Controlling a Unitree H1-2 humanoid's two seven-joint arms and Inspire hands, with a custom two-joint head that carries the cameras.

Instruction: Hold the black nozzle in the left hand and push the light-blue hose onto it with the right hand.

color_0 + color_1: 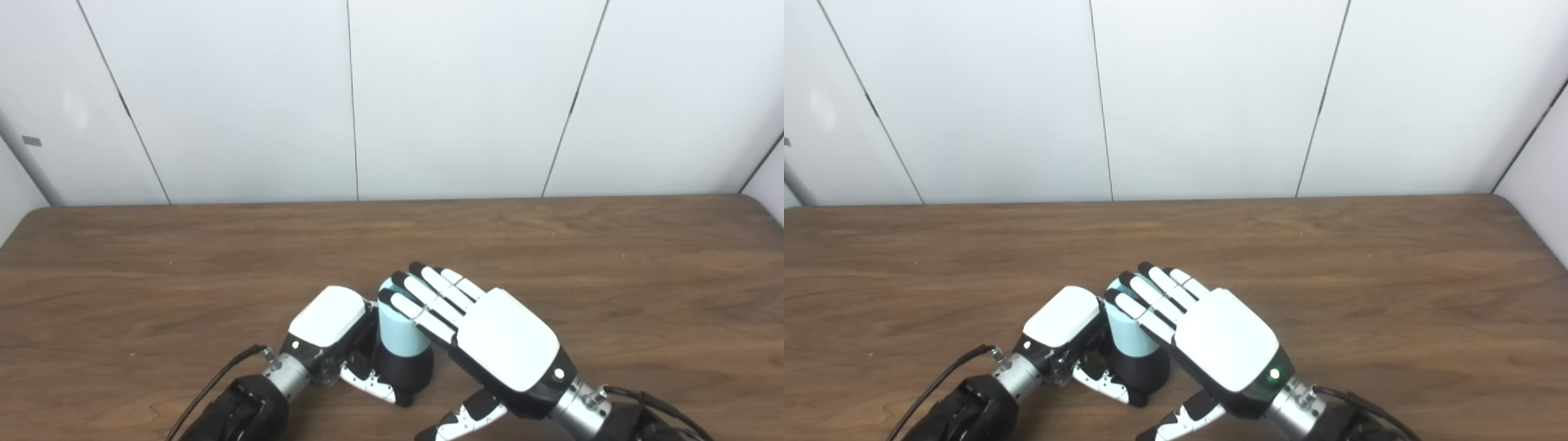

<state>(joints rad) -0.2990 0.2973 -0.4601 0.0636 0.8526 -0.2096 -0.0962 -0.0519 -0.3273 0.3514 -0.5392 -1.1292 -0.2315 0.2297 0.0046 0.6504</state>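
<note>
1. Left hand (331, 331): closed round black nozzle (407, 367), upright on table (612, 275).
2. Light-blue hose (398, 327): seated on nozzle top, between both hands.
3. Right hand (490, 337): fingers (422, 294) straight, laid flat over hose top; not gripping.

- Both views sit high at the robot's head, side by side, and look forward and down onto the brown wood-grain surface (184, 257), with the white panelled wall (245, 92) filling the upper half toward 12 o'clock.
- Each view stands close to the near edge: both arms enter from the bottom, at 6 o'clock.
- The left eye view shows more of the scene toward 9 o'clock, including the wall's left corner.
- The right eye view shows more toward 3 o'clock, with the right side wall (1543, 184) larger.
- Both share the surface's middle, where the white-backed left hand (327, 324) and white-backed right hand (1206, 334) meet.
</note>
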